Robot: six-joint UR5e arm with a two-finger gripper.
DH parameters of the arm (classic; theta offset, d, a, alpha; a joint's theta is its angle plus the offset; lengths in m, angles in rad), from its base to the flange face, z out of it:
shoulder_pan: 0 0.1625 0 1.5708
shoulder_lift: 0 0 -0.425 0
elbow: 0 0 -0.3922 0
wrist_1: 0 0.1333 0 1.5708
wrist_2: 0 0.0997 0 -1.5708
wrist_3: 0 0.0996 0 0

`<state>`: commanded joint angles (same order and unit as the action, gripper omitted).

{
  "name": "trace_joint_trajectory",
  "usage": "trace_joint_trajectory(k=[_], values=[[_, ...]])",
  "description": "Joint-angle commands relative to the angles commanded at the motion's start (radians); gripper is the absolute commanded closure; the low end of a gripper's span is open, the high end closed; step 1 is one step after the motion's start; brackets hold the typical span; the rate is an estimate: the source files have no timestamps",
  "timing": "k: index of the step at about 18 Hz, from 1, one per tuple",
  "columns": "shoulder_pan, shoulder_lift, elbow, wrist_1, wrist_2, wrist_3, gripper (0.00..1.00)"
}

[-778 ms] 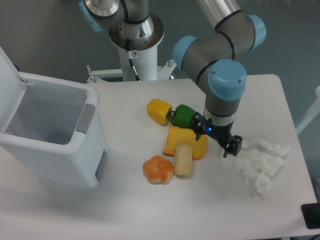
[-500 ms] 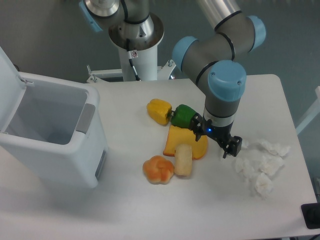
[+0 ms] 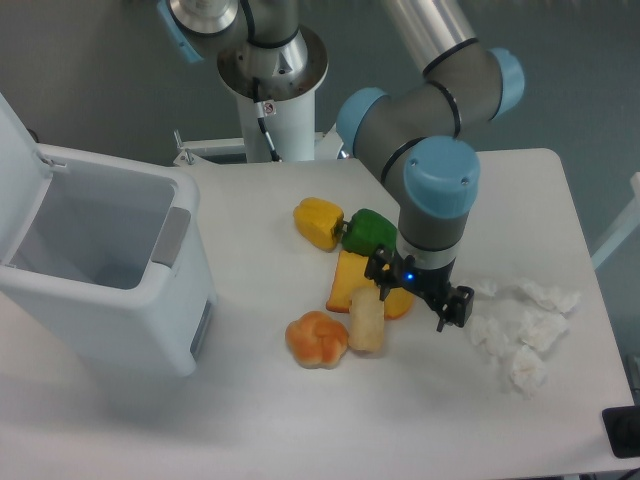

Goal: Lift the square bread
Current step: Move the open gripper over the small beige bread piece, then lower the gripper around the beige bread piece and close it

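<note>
Jaws spread apart, nothing between them: gripper (image 3: 414,295) with one black finger (image 3: 378,271) close by the upper end of the square bread (image 3: 366,319) and the other finger well to the right, near the crumpled white paper (image 3: 522,331). Hanging over the flat orange-yellow slab (image 3: 349,282), below a grey wrist with a light blue cap (image 3: 439,172) and a small blue light. Whether the near finger touches the bread, cannot tell from this view.

Square bread lying flat on the white table (image 3: 400,420), pale beige, long axis running almost toward the camera. Upper end resting on or against the lower edge of the slab. Left side just beside the round orange-brown bun (image 3: 317,339), maybe touching it.

Behind the slab, a green toy pepper (image 3: 369,231) and a yellow toy pepper (image 3: 319,222), side by side and touching, the green one partly hidden by the wrist.

At the left, a white bin (image 3: 110,275) with its lid open and tilted back, well apart from the food. At the back edge of the table, the white base column of the arm (image 3: 276,110) with a black cable. Crumpled paper spread out at the right side of the table, apart from the bread.
</note>
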<state>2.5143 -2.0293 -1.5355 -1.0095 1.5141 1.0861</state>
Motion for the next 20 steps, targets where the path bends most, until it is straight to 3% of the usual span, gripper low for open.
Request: trace_joint_trajectory(k=[13,20], values=[[-0.022,-0.054,-0.049,0.028,-0.006,0.006,0.00],[-0.019,-0.052,-0.084,0.023,-0.018,-0.003,0.00]])
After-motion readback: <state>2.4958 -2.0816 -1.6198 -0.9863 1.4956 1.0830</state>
